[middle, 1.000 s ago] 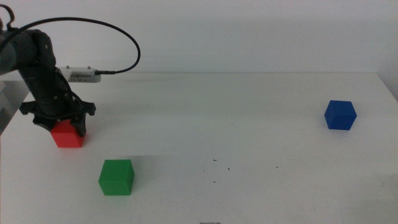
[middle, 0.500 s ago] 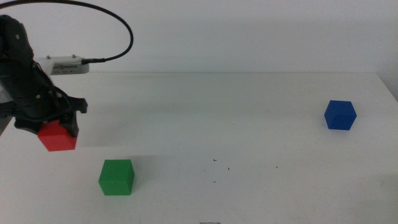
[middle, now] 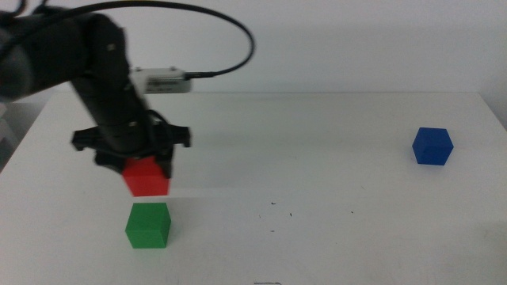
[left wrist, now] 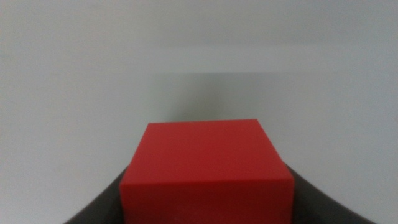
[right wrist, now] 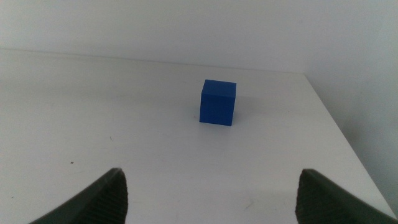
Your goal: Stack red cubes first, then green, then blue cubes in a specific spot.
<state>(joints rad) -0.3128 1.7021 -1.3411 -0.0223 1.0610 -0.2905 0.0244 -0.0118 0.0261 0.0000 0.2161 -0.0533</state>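
Middle view high, looking forward and down over the whole table [middle: 333, 150], left wrist view pressed close on the red cube [left wrist: 208, 168], right wrist view low, facing the blue cube [right wrist: 218, 102], both cubes shared with the middle view

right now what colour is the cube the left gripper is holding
Bright red cube, plain and matte; the left wrist view shows it best.
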